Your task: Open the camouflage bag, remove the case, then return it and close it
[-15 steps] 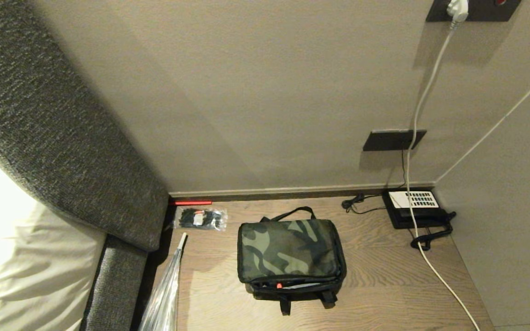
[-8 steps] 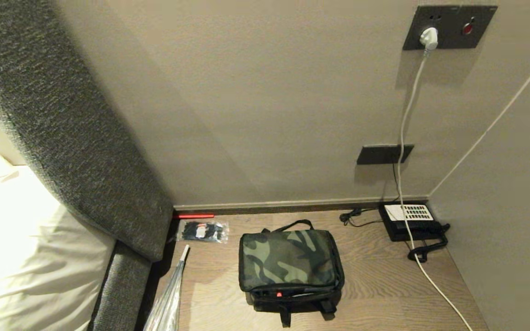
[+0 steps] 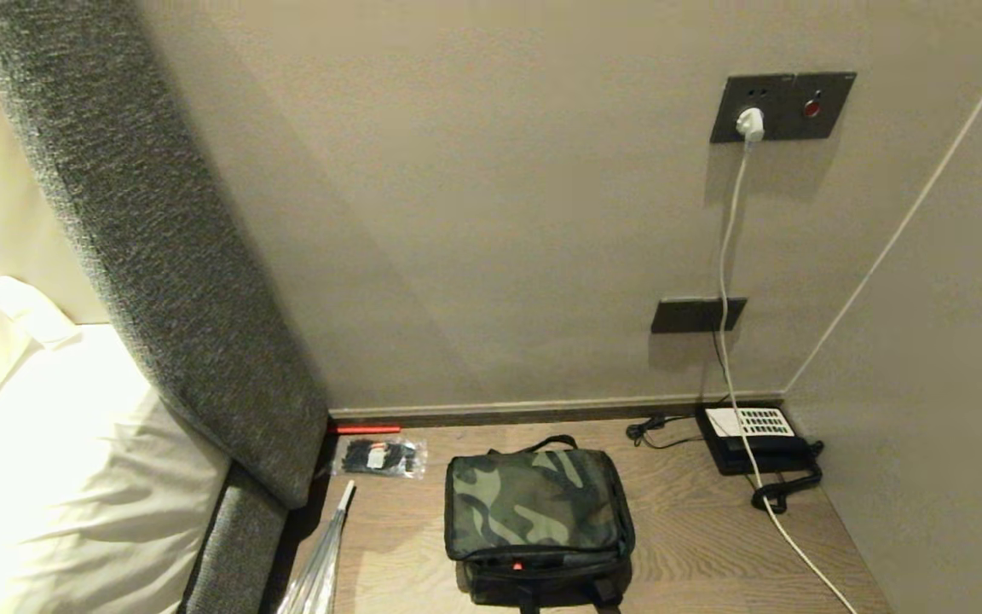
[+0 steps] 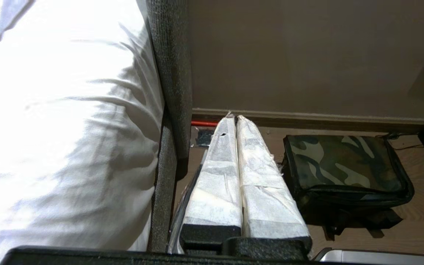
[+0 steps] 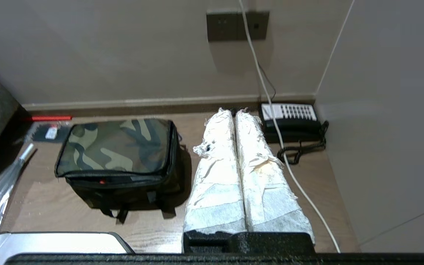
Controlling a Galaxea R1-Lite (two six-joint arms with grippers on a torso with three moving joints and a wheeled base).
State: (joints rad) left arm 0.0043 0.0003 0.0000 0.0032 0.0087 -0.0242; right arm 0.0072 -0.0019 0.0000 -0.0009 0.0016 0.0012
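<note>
The camouflage bag (image 3: 534,503) lies on the wooden bedside table (image 3: 696,537), its green-and-black top up and its black front and straps toward me. A small red spot shows at its front seam. The case is hidden. Neither arm is in the head view. My left gripper (image 4: 233,117) hangs shut and empty in front of the table's left part, with the bag (image 4: 341,162) to its right. On the other side my right gripper (image 5: 234,110) is shut and empty, between the bag (image 5: 116,147) and the telephone (image 5: 289,119), short of both.
A black telephone (image 3: 751,435) sits in the back right corner, and a white cable (image 3: 725,281) runs down from the wall socket across it. A clear packet of black ties (image 3: 376,456) and a clear plastic bag (image 3: 320,571) lie at the left, by the grey headboard (image 3: 167,256).
The head camera has tilted upward, so the whole scene has slid down the picture and more wall shows. Nothing on the table has moved.
</note>
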